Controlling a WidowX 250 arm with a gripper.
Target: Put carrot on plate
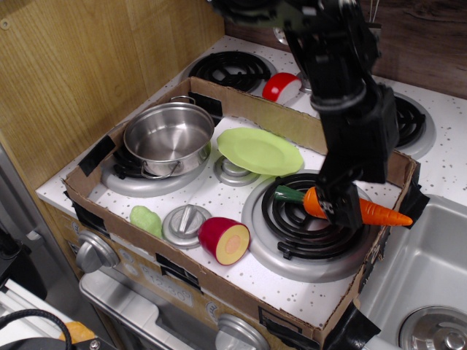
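On the right front burner (pixel 310 219) we see the carrot (pixel 365 210) lying across the coils, stem end left; its middle is hidden behind the tool (pixel 340 205). We cannot tell whether the tool is open or closed on it, since the fingers merge into dark blur. The arm's top is cut off by the frame. The plate (pixel 259 151) sits bare, near the steel pot (pixel 168 136), which holds nothing. All lie inside the cardboard tray (pixel 306 310) on the counter (pixel 446 157).
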